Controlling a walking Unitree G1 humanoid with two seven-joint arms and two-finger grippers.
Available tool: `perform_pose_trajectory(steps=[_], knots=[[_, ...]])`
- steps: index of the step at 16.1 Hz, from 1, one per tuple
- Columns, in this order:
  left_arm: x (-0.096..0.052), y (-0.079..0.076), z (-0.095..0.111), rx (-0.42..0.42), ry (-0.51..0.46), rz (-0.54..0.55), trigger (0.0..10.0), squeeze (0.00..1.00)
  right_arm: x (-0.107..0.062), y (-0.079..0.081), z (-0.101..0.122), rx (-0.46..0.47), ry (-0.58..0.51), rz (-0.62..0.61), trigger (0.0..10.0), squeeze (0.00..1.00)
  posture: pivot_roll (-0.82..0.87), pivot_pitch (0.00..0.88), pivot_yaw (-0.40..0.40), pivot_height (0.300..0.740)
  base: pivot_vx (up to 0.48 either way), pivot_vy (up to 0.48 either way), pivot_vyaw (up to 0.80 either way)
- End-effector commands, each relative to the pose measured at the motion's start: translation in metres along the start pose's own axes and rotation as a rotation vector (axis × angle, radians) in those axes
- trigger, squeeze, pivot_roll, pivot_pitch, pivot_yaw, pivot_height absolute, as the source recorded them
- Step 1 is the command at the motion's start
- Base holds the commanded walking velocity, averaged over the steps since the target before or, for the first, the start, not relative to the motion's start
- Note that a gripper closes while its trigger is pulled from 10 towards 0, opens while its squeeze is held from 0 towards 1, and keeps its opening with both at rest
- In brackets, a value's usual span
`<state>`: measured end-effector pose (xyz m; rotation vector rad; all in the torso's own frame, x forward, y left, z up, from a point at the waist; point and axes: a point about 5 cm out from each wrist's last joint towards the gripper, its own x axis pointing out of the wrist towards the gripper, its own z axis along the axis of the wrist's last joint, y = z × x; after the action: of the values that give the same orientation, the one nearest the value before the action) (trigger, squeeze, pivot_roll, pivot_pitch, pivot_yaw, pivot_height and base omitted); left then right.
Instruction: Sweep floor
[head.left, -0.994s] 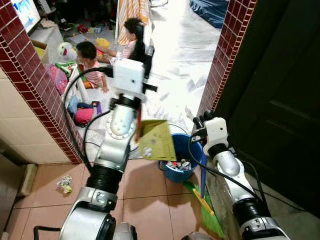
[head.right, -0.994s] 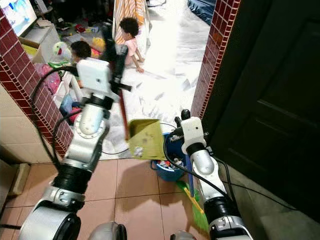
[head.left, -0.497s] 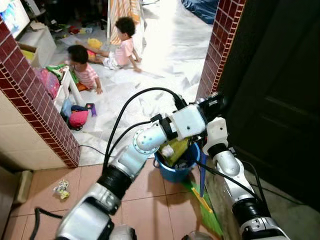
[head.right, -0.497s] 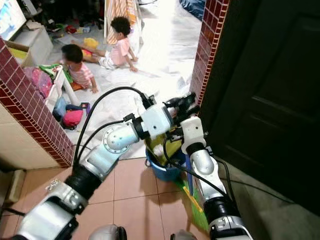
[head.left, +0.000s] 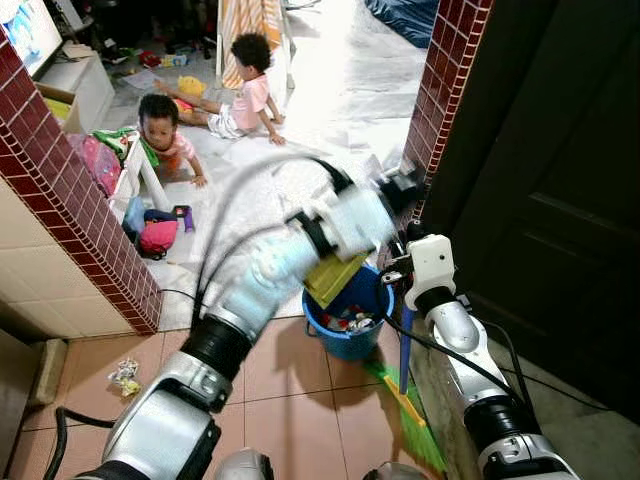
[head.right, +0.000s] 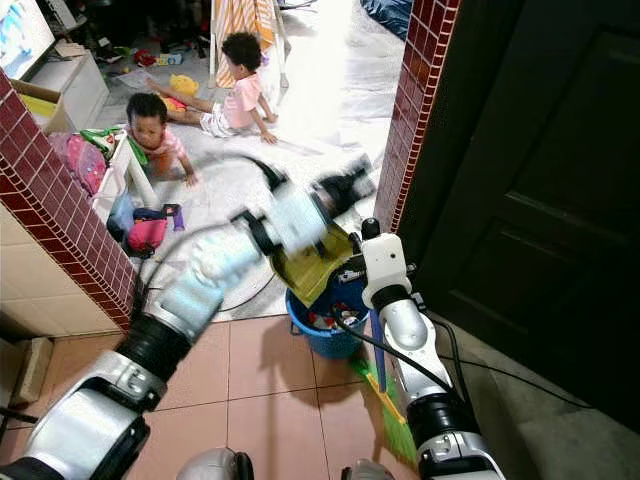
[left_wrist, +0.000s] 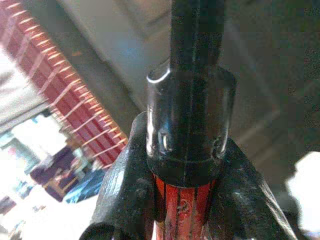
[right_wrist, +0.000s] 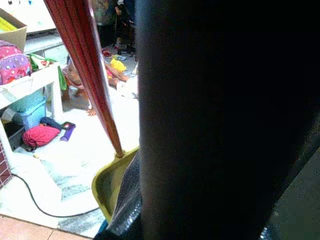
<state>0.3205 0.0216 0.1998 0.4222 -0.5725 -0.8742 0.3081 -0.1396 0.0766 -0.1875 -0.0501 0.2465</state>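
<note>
The robot's left gripper (left_wrist: 185, 200), clamped around a red dustpan handle (left_wrist: 181, 210), tips the yellow-green dustpan (head.left: 335, 277) over a blue bucket (head.left: 352, 325) of litter on the tiled floor (head.left: 290, 400). The right gripper (head.left: 400, 245) stays by a blue-handled broom (head.left: 405, 350); its fingers cannot be made out. Two children (head.left: 165, 125) sit beyond.

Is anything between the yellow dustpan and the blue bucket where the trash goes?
Nothing visible is in the way. The left gripper holds the dustpan's red handle, and the yellow dustpan hangs tilted right over the open blue bucket, which already holds some trash. The green broom stands beside the bucket, not across it.
</note>
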Motion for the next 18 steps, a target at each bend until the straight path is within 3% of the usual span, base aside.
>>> perform_pose_trajectory(steps=[1,3,6,7,9,13,15,16,17,18], knots=[[0.001,0.019,0.013,-0.041,-0.042,0.095,10.0,0.00,0.001,-0.002,0.005,-0.029,-0.025,-0.001,10.0,0.00,-0.05,0.000,0.029,0.740,0.000,0.000,0.00],[-0.003,0.036,0.022,-0.114,-0.074,0.211,10.0,0.00,0.002,-0.002,0.006,-0.031,-0.027,-0.001,10.0,0.00,-0.04,0.000,0.023,0.740,0.000,0.000,0.00],[-0.009,0.068,0.039,-0.124,-0.145,0.373,10.0,0.00,0.004,-0.003,0.006,-0.032,-0.026,0.003,10.0,0.00,-0.03,0.000,0.017,0.740,0.000,0.000,0.00],[-0.015,0.090,0.050,-0.086,-0.177,0.462,10.0,0.00,0.005,-0.002,0.006,-0.032,-0.024,0.006,10.0,0.00,-0.03,0.000,0.017,0.740,0.000,0.000,0.00],[-0.023,0.111,0.061,-0.032,-0.202,0.532,10.0,0.00,0.004,0.000,0.005,-0.031,-0.023,0.010,10.0,0.00,-0.03,0.000,0.017,0.740,0.000,0.000,0.00],[-0.038,0.138,0.076,0.142,-0.185,0.605,10.0,0.00,0.003,0.000,0.003,-0.029,-0.018,0.012,10.0,0.00,-0.03,0.000,0.015,0.740,0.000,0.000,0.00],[-0.053,0.146,0.057,0.190,-0.072,0.683,10.0,0.00,0.003,0.001,0.003,-0.027,-0.019,0.012,10.0,0.00,-0.02,0.000,0.013,0.740,0.000,0.000,0.00],[-0.064,0.142,0.038,0.195,0.018,0.713,10.0,0.00,0.003,0.001,0.003,-0.025,-0.020,0.015,10.0,0.00,-0.02,0.000,0.013,0.740,0.000,0.000,0.00],[-0.083,0.128,0.002,0.129,0.171,0.773,10.0,0.00,0.004,0.002,0.004,-0.014,-0.025,0.020,10.0,0.00,-0.02,0.000,0.013,0.740,0.000,0.000,0.00],[-0.092,0.121,-0.012,0.113,0.234,0.799,10.0,0.00,0.004,0.003,0.005,-0.015,-0.028,0.020,10.0,0.00,-0.02,0.000,0.013,0.740,0.000,0.000,0.00]])
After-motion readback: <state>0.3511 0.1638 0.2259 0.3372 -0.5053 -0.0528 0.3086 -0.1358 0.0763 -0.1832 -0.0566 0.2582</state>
